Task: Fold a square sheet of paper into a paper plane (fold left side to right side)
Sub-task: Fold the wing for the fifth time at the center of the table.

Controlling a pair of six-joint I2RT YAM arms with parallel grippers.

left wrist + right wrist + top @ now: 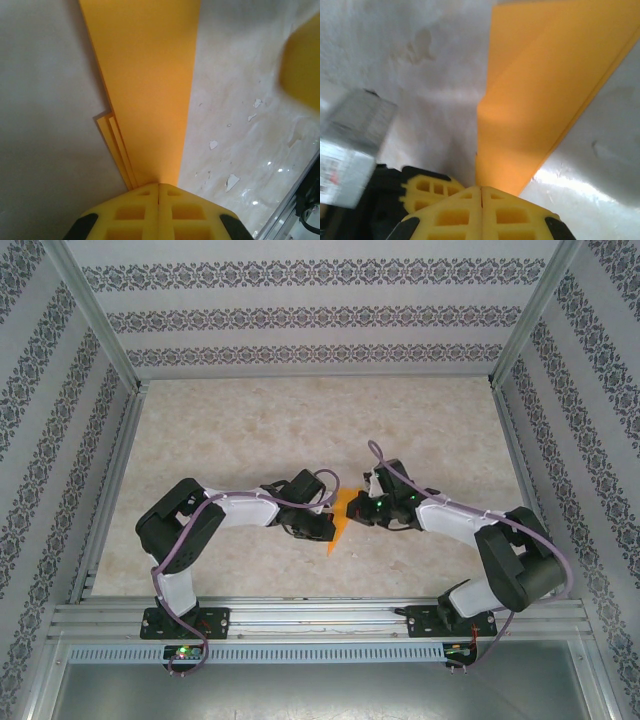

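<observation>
While the folded orange paper (338, 522) lies on the tabletop (250, 430) between them, the left hand (159, 192) and right hand (481, 192) are both pressed together at its layered edges. A late crease seems underway, so the next move calls for firm pressing along the fold.

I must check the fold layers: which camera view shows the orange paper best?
The left wrist view: the orange paper runs long and sharp, its stacked edges visible on the left. The right wrist view shows a broad folded face. The top external view shows a small wedge.
</observation>
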